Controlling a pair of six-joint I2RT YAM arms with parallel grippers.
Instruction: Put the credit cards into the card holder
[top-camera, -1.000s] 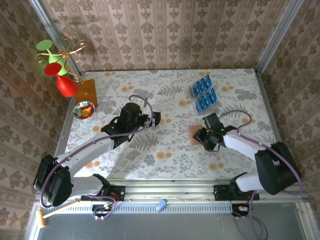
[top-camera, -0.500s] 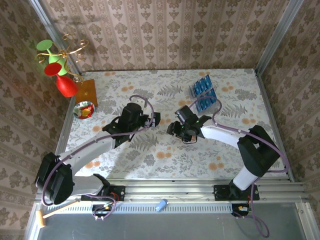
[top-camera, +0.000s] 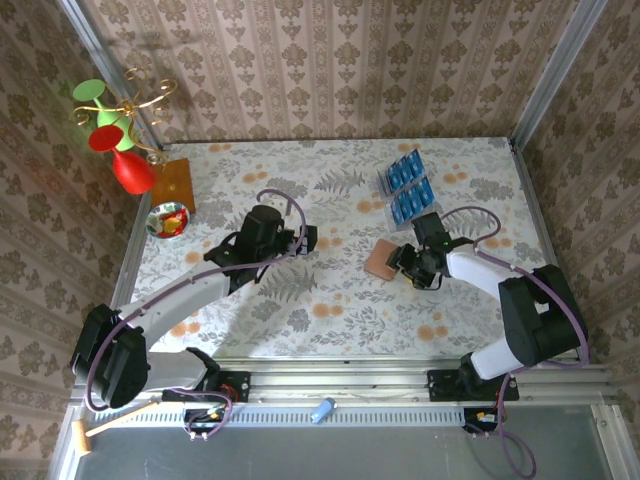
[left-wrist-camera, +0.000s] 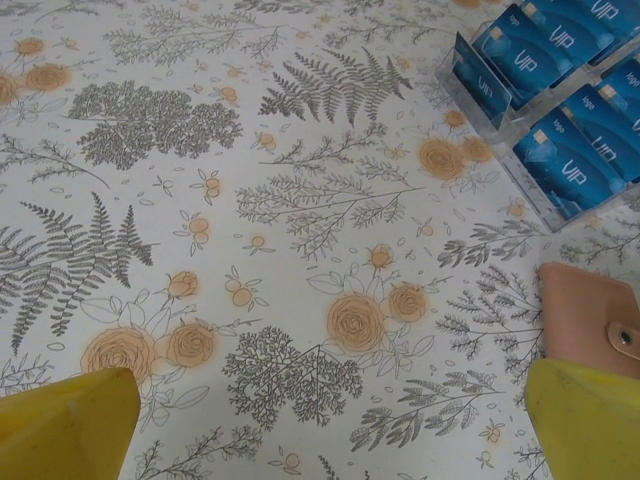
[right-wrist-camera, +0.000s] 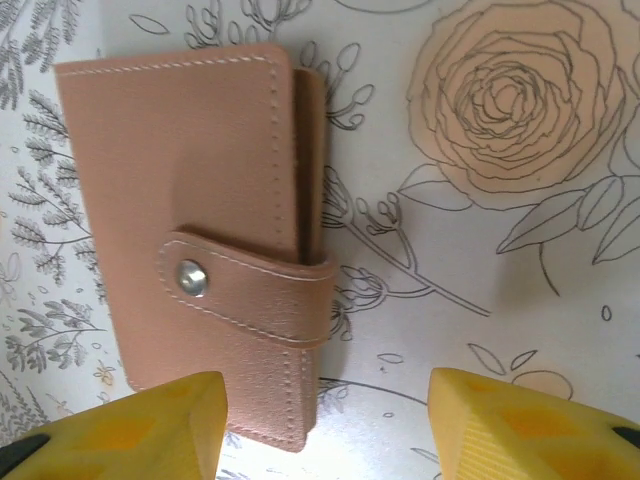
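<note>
Lying: small salmon-brown leather-like bifold card holder (right-wrist-camera: 200, 230), flat on the floral-print table top (top-camera: 300, 300), right of the middle, its strap (right-wrist-camera: 250, 290) snapped shut.
Long axis: in the right wrist view it runs straight away from the fingers, with the strapped opening edge facing into the gap.
Direction from claw: the holder sits off-centre, ahead of one yellow finger (right-wrist-camera: 120, 425) of the right gripper (right-wrist-camera: 325, 425), which overlaps its near corner. Bare table and part of the holder's near end lie between the two fingers.
Right claw state: jaws parted, gripping nothing.
Nearer arm: the right one, just beside the holder. The left gripper (top-camera: 305, 238) hangs well apart, jaws spread wide and empty.
Cards: bright-blue plastic credit cards (top-camera: 407, 185) stand in a clear plastic rack (left-wrist-camera: 470, 95) beyond the holder, near the far edge.
Judgement: the holder must be unsnapped first, so the claw likely needs to shift sideways over it.
</note>
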